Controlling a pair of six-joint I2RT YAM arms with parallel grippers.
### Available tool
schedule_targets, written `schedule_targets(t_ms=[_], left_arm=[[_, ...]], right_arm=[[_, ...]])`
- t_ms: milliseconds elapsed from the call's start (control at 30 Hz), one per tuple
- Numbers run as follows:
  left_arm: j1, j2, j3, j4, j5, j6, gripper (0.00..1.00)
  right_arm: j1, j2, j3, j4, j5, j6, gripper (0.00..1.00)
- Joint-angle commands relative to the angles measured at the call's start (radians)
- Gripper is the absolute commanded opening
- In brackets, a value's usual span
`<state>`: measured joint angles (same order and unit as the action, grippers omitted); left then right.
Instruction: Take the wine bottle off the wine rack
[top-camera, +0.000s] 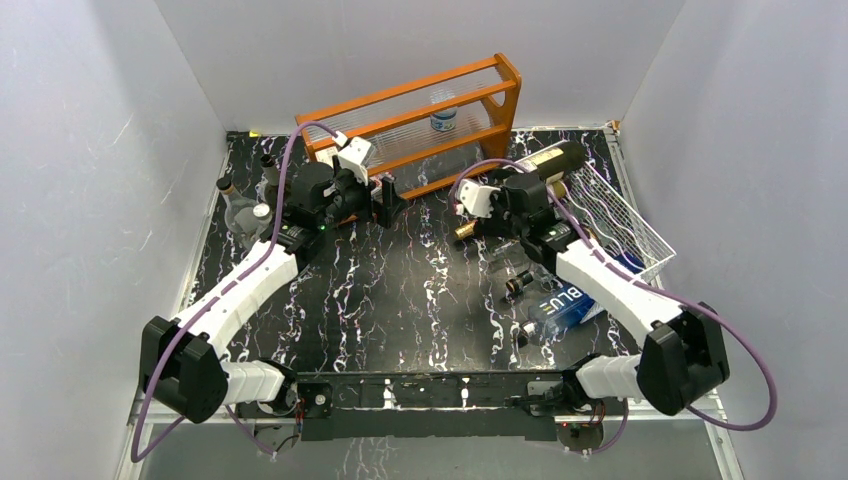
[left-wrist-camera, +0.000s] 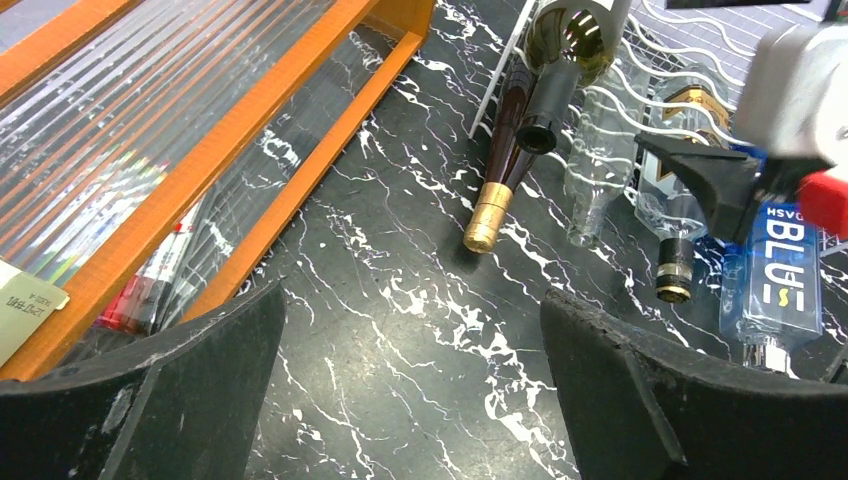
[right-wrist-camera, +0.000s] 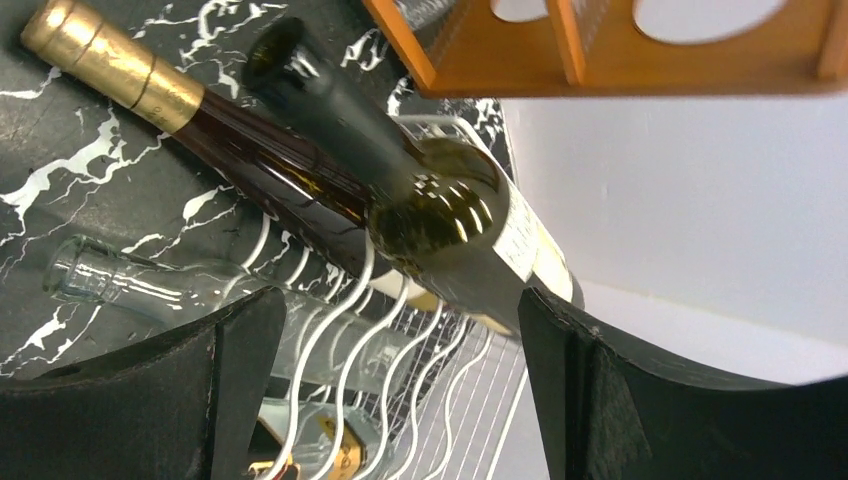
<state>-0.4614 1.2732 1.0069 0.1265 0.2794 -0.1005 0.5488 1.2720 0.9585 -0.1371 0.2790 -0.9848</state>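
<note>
Brightly and evenly lit from overhead, with only soft, faint shadows thrown on the marbled desk. Streaked with glare across the ribbed shelf panels and speckled with highlights on the green wine bottle. Soft and out of focus at the fingers of the right pincer; slightly smeared along that bottle's dark neck.

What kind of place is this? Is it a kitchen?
Probably a robot test booth, not a kitchen. Plain white walls box in a black marbled table, and a left arm and right arm are bolted at its near edge.
</note>
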Motion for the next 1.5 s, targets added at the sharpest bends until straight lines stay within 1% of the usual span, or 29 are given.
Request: schedule_targets(t_ms=[0,133,267,400,500,667,733,833,1000,1133,1300,1400,1467], left_arm=[[-0.005,-0.047,-0.002,0.019,-0.028,0.029,0.98],[-0.005,-0.051,-0.002,0.019,-0.029,0.031,0.98],[-0.005,-0.053,-0.001,0.015,-0.037,0.037,0.98],[-0.005,-0.049,-0.001,0.013,-0.045,0.038,0.98],[-0.005,-0.052,0.001,0.012,-0.046,0.039,0.98],[-0.005,-0.051,0.006,0.006,-0.057,0.041,0.98],[-0.005,-0.048,0.007,0.005,-0.054,0.041,0.98],[-0.005,-0.046,0.006,0.006,-0.051,0.038,0.98],[-0.005,-0.046,0.007,0.003,-0.053,0.039,0.98],[-0.005,-0.043,0.007,0.004,-0.052,0.038,0.98],[-0.005,-0.04,0.009,0.004,-0.052,0.039,0.98],[-0.004,-0.039,0.009,0.003,-0.051,0.039,0.98],[-0.005,-0.04,0.008,0.003,-0.055,0.04,0.98]], right_arm=[[-0.008,0.064,0.033,0.051,-0.065,-0.156,0.98],[-0.017,0.131,0.052,0.078,-0.05,-0.194,0.98],[-0.018,0.189,0.076,0.112,-0.071,-0.214,0.98],[-0.02,0.254,0.095,0.151,-0.037,-0.294,0.94],[-0.021,0.283,0.084,0.201,-0.013,-0.34,0.93],[-0.02,0.306,0.077,0.273,-0.02,-0.36,0.92],[-0.02,0.319,0.066,0.314,-0.027,-0.383,0.9],[-0.018,0.347,0.06,0.339,-0.006,-0.439,0.82],[-0.018,0.355,0.037,0.416,-0.003,-0.461,0.74],[-0.015,0.36,0.023,0.464,0.001,-0.483,0.65],[-0.001,0.343,0.003,0.499,0.009,-0.482,0.49],[0.011,0.314,-0.014,0.501,-0.008,-0.452,0.37],[0.032,0.297,-0.022,0.491,0.017,-0.457,0.29]])
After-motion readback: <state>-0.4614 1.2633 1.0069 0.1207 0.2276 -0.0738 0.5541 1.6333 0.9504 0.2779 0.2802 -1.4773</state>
